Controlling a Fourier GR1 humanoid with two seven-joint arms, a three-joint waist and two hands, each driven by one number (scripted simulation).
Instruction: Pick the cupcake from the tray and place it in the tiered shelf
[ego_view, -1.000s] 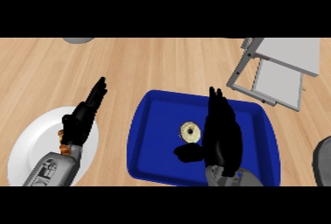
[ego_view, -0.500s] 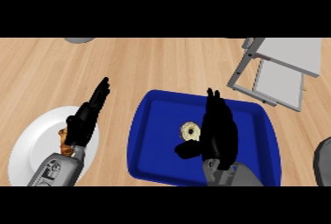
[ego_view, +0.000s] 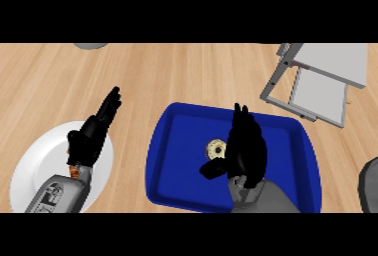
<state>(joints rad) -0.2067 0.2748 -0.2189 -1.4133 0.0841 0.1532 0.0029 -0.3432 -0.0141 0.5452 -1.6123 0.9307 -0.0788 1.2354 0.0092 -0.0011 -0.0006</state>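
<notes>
Fingers (ego_view: 242, 120) of black R hand (ego_view: 247, 152) lying straight, thumb splayed, clasping nothing; small round pale cupcake (ego_view: 215, 147) sitting just left of palm, beyond thumb, on blue rectangular tray (ego_view: 166, 165). L hand (ego_view: 90, 137), resting open, lying farther off.

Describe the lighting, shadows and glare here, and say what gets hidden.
Head view: light is even and flat, with no glare on the blue tray or white plate; no clear cast shadows on the counter; the black right hand covers part of the cupcake; the left hand overlaps the plate.
</notes>
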